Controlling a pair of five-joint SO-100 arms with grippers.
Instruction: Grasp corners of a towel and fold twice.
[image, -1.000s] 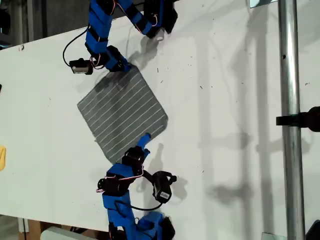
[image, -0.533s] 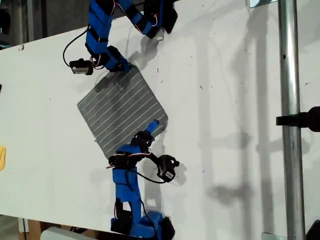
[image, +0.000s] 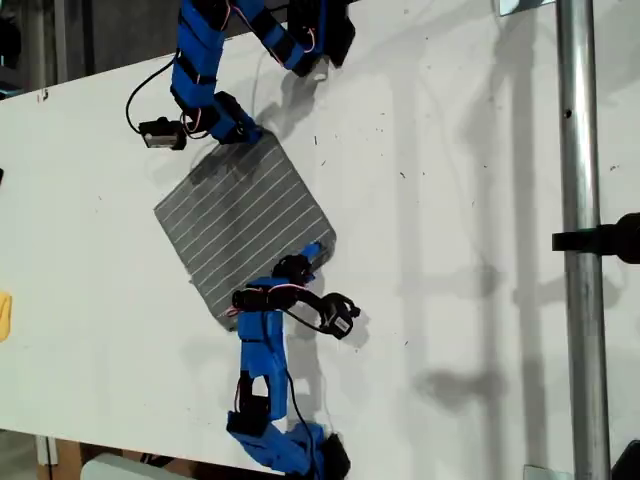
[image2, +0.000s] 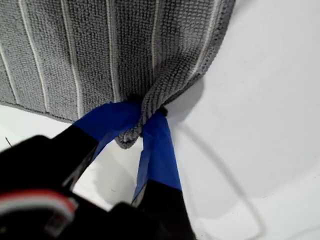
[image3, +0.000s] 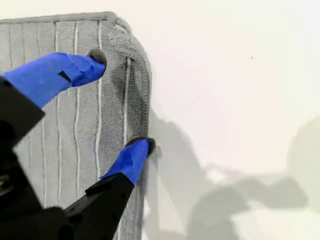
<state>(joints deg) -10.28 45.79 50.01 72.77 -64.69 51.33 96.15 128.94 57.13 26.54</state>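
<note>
White table (image: 480, 150) bears the towel (image: 245, 215); first claw (image2: 141, 122) pinches a corner (image2: 131, 135), second claw (image3: 121, 102) spread, seemingly touching cloth.

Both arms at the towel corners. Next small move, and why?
Probably shut my second gripper: its jaws stand open astride a flat towel corner, while my first gripper has already pinched its corner into a bunch. Both need a hold before lifting.

Two SO-100 arms, blue printed segments with black servo blocks. My first gripper (image2: 142, 131): blue tapered fingers (image2: 157, 150) on a black body, red and white wiring at its base. My second gripper (image3: 122, 100): blue fingers (image3: 131, 159) with dark rounded tips, black housing. Thin black cables (image: 135, 100) loop beside the arms.
</note>
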